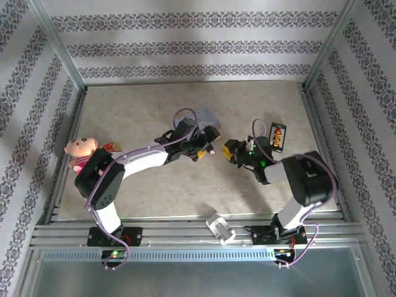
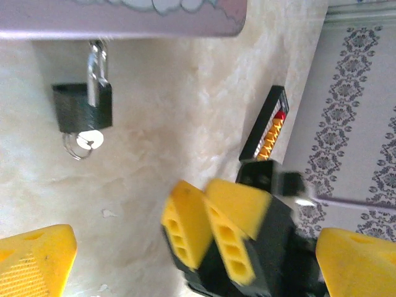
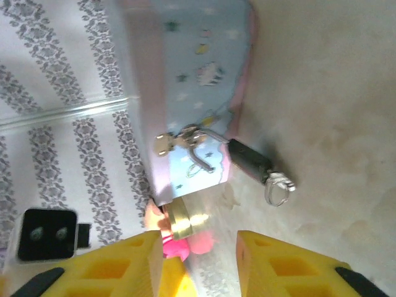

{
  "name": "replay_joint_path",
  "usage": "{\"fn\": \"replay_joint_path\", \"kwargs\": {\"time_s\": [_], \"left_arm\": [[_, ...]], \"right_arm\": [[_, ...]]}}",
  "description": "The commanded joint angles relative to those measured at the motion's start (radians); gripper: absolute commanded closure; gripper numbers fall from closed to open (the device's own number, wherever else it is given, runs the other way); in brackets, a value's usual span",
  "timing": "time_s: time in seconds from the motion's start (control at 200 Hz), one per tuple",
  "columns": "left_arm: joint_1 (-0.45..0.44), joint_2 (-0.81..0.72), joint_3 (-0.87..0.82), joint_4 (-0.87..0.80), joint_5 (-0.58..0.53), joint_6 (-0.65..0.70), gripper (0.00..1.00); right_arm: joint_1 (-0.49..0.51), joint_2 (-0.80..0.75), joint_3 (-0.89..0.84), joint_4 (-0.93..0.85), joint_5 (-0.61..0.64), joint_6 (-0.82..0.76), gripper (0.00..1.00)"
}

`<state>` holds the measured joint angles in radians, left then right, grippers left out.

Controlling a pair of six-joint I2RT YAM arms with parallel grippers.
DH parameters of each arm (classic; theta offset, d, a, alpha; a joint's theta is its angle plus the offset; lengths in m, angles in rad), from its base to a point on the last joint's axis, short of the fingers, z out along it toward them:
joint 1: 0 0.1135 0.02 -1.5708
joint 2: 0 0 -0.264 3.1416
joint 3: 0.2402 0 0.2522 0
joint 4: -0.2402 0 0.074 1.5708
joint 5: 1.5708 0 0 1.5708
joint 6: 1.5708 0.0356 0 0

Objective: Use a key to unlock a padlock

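key (image 2: 90,140) blade hid in padlock (image 2: 82,106) | tin (image 2: 124,15) cut off by top edge, L wrist view

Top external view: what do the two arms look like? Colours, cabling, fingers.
The left arm and right arm match: white links, black joint housings, loose purple cables. The left gripper and right gripper have black bodies and blocky yellow fingers with hollow cells.

Padlock (image 3: 249,159) on tin (image 3: 185,55) front; doll (image 1: 80,147) far L.

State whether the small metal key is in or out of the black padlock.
In: head and ring of the key jut from the end of the padlock.
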<state>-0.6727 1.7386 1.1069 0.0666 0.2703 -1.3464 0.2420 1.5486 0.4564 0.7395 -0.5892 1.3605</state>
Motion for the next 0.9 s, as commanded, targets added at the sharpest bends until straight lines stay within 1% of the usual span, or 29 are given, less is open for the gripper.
{"fn": "replay_joint_path", "kwargs": {"time_s": [0.0, 0.03, 0.06, 0.13, 0.19, 0.32, 0.38, 0.515, 0.6, 0.65, 0.675, 0.685, 0.695, 0.71, 0.725, 0.77, 0.894], "left_arm": [[0.026, -0.029, -0.013, -0.05, -0.048, 0.069, 0.01], [0.03, -0.034, -0.009, -0.065, -0.057, 0.081, 0.01], [0.036, -0.037, -0.004, -0.077, -0.068, 0.098, 0.01], [0.05, -0.042, 0.012, -0.119, -0.1, 0.141, 0.01], [0.067, -0.042, 0.032, -0.156, -0.12, 0.179, 0.01], [0.095, -0.036, 0.089, -0.249, -0.191, 0.262, 0.01], [0.107, -0.034, 0.108, -0.285, -0.226, 0.282, 0.01], [0.142, -0.036, 0.105, -0.27, -0.268, 0.311, 0.01], [0.164, -0.033, 0.108, -0.28, -0.309, 0.336, 0.01], [0.175, -0.026, 0.122, -0.301, -0.334, 0.352, 0.01], [0.18, -0.022, 0.127, -0.307, -0.344, 0.363, 0.01], [0.181, -0.019, 0.13, -0.309, -0.347, 0.369, 0.01], [0.184, -0.017, 0.132, -0.311, -0.35, 0.375, 0.01], [0.186, -0.014, 0.136, -0.315, -0.355, 0.383, 0.01], [0.188, -0.009, 0.144, -0.32, -0.358, 0.391, 0.01], [0.194, 0.008, 0.164, -0.341, -0.361, 0.413, 0.01], [0.199, 0.058, 0.228, -0.398, -0.366, 0.464, 0.01]], "right_arm": [[0.061, -0.192, 0.149, -0.607, 0.159, -0.466, 0.57], [0.09, -0.231, 0.194, -0.722, 0.222, -0.558, 0.55], [0.115, -0.256, 0.227, -0.798, 0.275, -0.631, 0.54], [0.148, -0.281, 0.27, -0.901, 0.349, -0.743, 0.53], [0.184, -0.277, 0.293, -0.952, 0.408, -0.826, 0.51], [0.298, -0.205, 0.364, -1.033, 0.597, -0.98, 0.48], [0.324, -0.163, 0.395, -1.029, 0.626, -1.023, 0.45], [0.324, -0.101, 0.425, -0.952, 0.58, -1.056, 0.45], [0.3, -0.047, 0.456, -0.928, 0.496, -1.074, 0.52], [0.273, 0.004, 0.501, -0.97, 0.429, -1.089, 0.56], [0.261, 0.031, 0.517, -0.982, 0.403, -1.093, 0.54], [0.257, 0.041, 0.522, -0.982, 0.393, -1.093, 0.47], [0.254, 0.051, 0.526, -0.983, 0.386, -1.094, 0.43], [0.248, 0.065, 0.532, -0.983, 0.376, -1.096, 0.39], [0.244, 0.073, 0.534, -0.982, 0.371, -1.096, 0.38], [0.227, 0.108, 0.543, -0.968, 0.341, -1.096, 0.39], [0.158, 0.174, 0.55, -0.883, 0.19, -1.062, 0.41]]}}
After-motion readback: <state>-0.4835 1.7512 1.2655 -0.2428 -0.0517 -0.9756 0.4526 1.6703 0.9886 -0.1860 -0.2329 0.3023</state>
